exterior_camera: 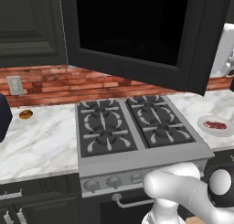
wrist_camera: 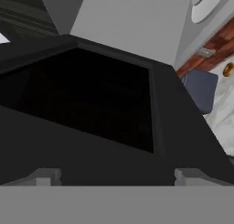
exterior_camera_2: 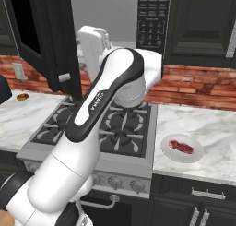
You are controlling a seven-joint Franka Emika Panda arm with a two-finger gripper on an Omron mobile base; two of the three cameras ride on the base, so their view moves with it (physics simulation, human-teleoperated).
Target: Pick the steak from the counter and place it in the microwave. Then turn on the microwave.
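While the steak (exterior_camera_2: 180, 146) lies plated, keypad (exterior_camera_2: 152, 17) faces right base view.

Home kitchen, gas stovetop (exterior_camera: 135, 127), marble counter (exterior_camera: 41, 145), brick backsplash (exterior_camera: 55, 83), dark cabinets (exterior_camera_2: 203, 22)

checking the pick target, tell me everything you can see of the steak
The steak is a small, flat, dark-red slab of raw meat with pale streaks. It lies flat on a white round plate, near its middle, on the marble counter to the right of the stovetop. Only the plate touches it; nothing grips it.
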